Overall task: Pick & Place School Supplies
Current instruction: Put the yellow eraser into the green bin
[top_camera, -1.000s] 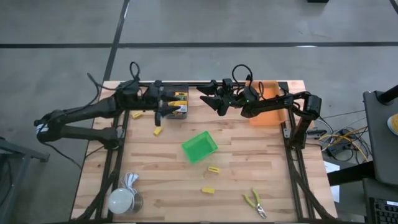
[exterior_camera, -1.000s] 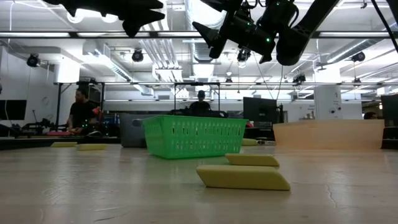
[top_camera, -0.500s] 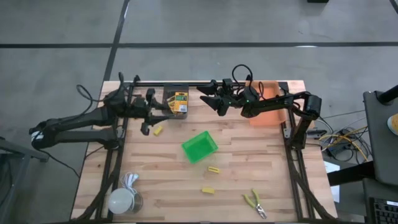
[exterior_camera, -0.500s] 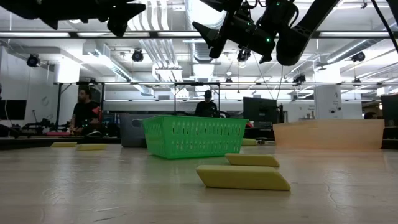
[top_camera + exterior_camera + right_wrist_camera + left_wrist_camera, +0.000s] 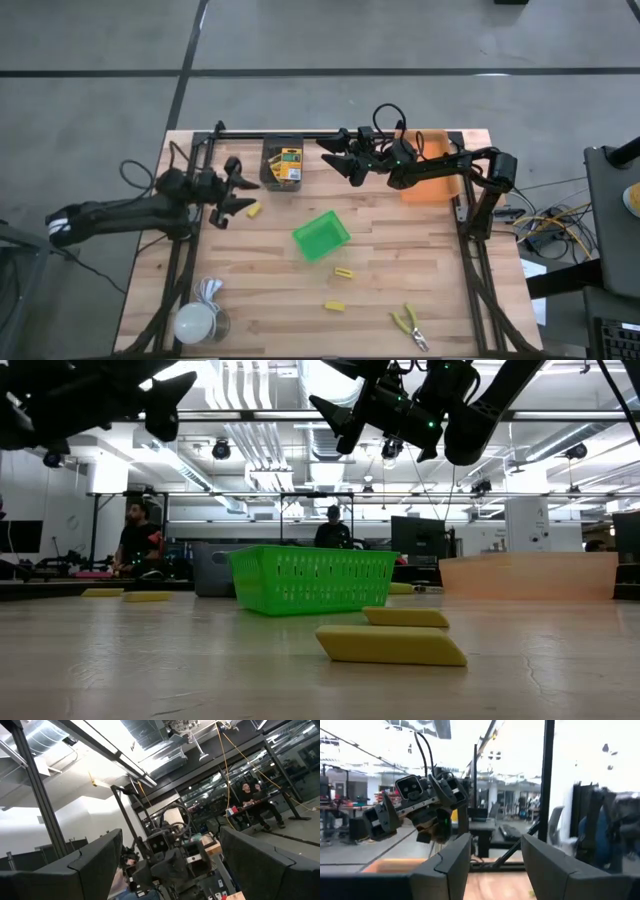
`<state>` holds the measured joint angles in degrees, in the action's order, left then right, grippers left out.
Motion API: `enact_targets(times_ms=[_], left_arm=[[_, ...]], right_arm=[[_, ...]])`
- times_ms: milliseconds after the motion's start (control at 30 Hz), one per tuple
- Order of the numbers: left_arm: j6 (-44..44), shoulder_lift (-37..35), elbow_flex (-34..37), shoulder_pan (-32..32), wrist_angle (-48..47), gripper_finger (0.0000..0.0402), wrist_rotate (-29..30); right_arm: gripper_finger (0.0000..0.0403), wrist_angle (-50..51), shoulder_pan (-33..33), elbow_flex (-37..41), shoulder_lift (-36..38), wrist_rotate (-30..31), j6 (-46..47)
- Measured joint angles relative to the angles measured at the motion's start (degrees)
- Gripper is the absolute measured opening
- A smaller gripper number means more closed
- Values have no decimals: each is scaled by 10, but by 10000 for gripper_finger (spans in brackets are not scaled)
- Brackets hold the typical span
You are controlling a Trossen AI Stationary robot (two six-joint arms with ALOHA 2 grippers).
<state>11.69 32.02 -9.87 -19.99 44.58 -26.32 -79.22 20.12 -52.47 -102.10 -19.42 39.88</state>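
Flat yellow rectangular blocks (image 5: 343,272) on planked wood table (image 5: 400,250); pliers (image 5: 411,327) lying diagonally; left gripper (image 5: 237,187) and right gripper (image 5: 333,157) parted, empty.

The wooden table (image 5: 400,260) carried 3 bins. The green bin (image 5: 321,237) stood tilted near the middle of the table, and in the low view its mesh wall (image 5: 314,580) was seen from the side. The grey bin (image 5: 268,165) stood at the far edge, and the orange bin (image 5: 436,186) stood at the far right corner. A white round object (image 5: 197,322) lay at the near left corner. Behind the table, 2 persons (image 5: 131,538) (image 5: 332,530) were in the room.
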Motion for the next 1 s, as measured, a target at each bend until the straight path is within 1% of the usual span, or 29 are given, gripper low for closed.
enact_targets(times_ms=[100,267,367,433,533,633,700,833,1000], left_arm=[[43,-6,11,0,4,181,5],[52,-6,12,0,-1,181,9],[82,-6,11,-1,-13,181,37],[107,-6,2,-1,-49,181,66],[111,-7,-25,-2,-153,181,92],[110,-4,-66,-2,-254,181,100],[96,-3,-94,-2,-305,181,100],[48,-1,-136,-1,-339,181,90],[32,-2,-154,-1,-341,181,89]], right_arm=[[327,1,0,0,0,0,0],[327,11,0,0,0,0,0],[327,16,0,0,0,0,0],[327,25,0,0,0,0,0],[327,30,0,0,0,0,0],[327,42,0,0,0,0,0],[327,44,0,0,0,0,0],[327,62,0,0,0,0,0],[327,88,0,0,0,0,0]])
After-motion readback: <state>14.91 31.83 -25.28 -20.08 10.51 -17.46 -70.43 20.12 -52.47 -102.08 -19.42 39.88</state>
